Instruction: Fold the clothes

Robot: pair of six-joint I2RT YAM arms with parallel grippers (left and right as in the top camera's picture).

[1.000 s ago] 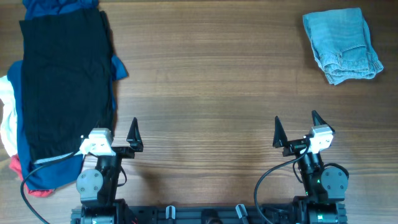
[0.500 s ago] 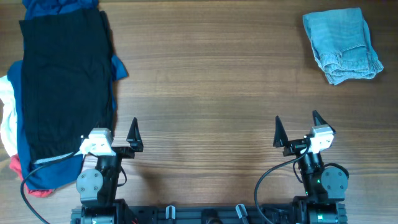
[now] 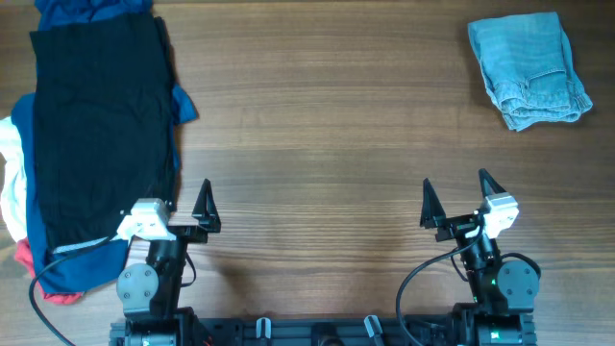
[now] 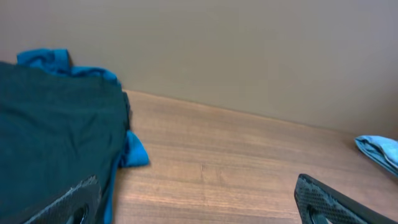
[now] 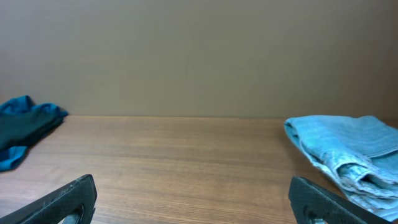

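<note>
A pile of unfolded clothes lies at the table's left edge, with a black garment (image 3: 101, 135) spread on top of blue (image 3: 77, 264), white and red pieces; it also shows in the left wrist view (image 4: 56, 130). A folded light-blue denim garment (image 3: 528, 69) lies at the far right and shows in the right wrist view (image 5: 348, 155). My left gripper (image 3: 175, 204) is open and empty at the near edge, beside the pile's near right corner. My right gripper (image 3: 456, 199) is open and empty at the near right.
The wooden table (image 3: 317, 135) stretches between the pile and the denim garment. A plain beige wall (image 5: 199, 56) stands behind the far edge. The arm bases and cables sit at the near edge.
Both grippers have shifted very slightly at the near edge. The clothes have not moved.
</note>
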